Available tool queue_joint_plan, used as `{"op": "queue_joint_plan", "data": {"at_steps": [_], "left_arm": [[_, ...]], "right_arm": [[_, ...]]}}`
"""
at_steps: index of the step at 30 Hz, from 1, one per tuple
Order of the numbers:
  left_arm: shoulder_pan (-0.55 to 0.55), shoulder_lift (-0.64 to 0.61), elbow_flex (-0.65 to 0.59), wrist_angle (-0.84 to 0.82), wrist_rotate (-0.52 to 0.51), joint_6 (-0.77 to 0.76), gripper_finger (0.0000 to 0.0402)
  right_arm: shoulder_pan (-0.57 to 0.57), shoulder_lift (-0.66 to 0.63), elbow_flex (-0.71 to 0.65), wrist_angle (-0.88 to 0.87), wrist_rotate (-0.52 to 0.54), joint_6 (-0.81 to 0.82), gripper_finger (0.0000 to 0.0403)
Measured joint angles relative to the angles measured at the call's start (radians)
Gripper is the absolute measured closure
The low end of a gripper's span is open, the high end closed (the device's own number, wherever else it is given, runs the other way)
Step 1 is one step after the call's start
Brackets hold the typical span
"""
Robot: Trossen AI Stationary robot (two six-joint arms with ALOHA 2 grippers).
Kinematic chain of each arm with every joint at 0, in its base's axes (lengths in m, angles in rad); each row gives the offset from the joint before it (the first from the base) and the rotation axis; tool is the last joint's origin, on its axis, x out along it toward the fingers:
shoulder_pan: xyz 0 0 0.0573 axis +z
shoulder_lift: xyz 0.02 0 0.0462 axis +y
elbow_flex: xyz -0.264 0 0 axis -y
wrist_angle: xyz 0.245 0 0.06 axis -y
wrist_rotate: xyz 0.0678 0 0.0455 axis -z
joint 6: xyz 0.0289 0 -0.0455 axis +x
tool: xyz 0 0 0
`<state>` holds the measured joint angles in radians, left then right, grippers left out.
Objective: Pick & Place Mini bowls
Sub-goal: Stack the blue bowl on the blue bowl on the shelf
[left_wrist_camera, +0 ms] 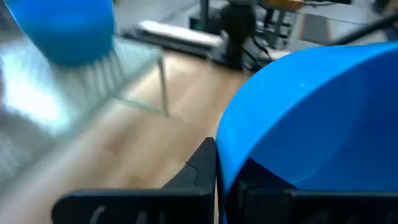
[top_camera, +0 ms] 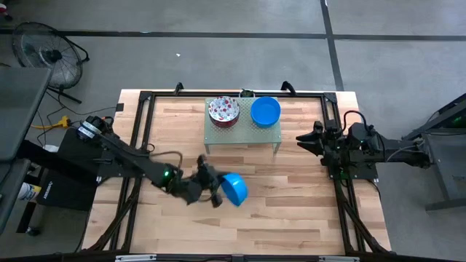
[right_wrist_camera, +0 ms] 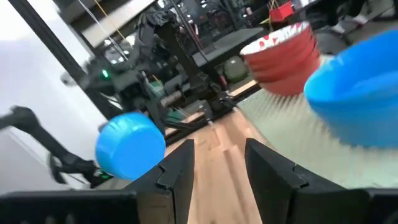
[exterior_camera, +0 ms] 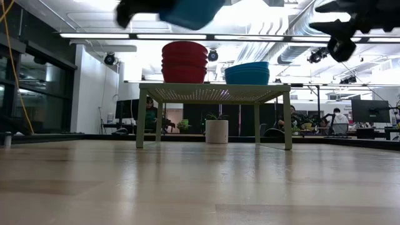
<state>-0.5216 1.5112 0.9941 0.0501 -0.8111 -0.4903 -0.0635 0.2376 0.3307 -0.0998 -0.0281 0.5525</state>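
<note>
Blue bowl (top_camera: 235, 188) held above the table (top_camera: 291, 211) by our left gripper (top_camera: 218, 191).
We see its fingers clamped on the bowl's rim, in front of the green stand (top_camera: 244, 132), which carries a red-and-white stack (top_camera: 223, 110) and a blue stack (top_camera: 266, 111). Our right gripper (top_camera: 302, 139) waits beside the stand, fingers apart and empty.

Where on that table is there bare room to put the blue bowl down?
Bare wood runs along the table's near edge, in front of the green stand. The stand top is crowded: a red-speckled stack and a blue stack. The left hand grips the blue bowl.
</note>
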Motion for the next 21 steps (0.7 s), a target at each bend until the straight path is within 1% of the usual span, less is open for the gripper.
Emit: {"op": "queue_joint_plan", "data": {"at_steps": [4,7,9,13,16,21], "left_arm": [[0.093,0.000,0.098,-0.003,-0.024,0.187,0.0401],[0.157,0.000,0.178,-0.078,-0.073,0.286,0.0401],[0.193,0.000,0.229,-0.135,-0.127,0.335,0.0401],[0.258,0.000,0.306,-0.157,-0.242,0.444,0.0401],[0.306,0.000,0.351,-0.158,-0.276,0.506,0.0401],[0.378,0.000,0.392,-0.155,-0.281,0.557,0.0401]], "right_arm": [[0.001,0.135,0.094,0.000,0.046,-0.115,0.0272],[0.001,0.248,0.180,-0.013,0.080,-0.225,0.0272],[0.001,0.318,0.240,-0.045,0.120,-0.277,0.0272],[0.016,0.443,0.345,-0.108,0.198,-0.377,0.0272],[0.059,0.514,0.405,-0.111,0.287,-0.462,0.0272],[0.142,0.613,0.481,-0.093,0.493,-0.598,0.0272]]}}
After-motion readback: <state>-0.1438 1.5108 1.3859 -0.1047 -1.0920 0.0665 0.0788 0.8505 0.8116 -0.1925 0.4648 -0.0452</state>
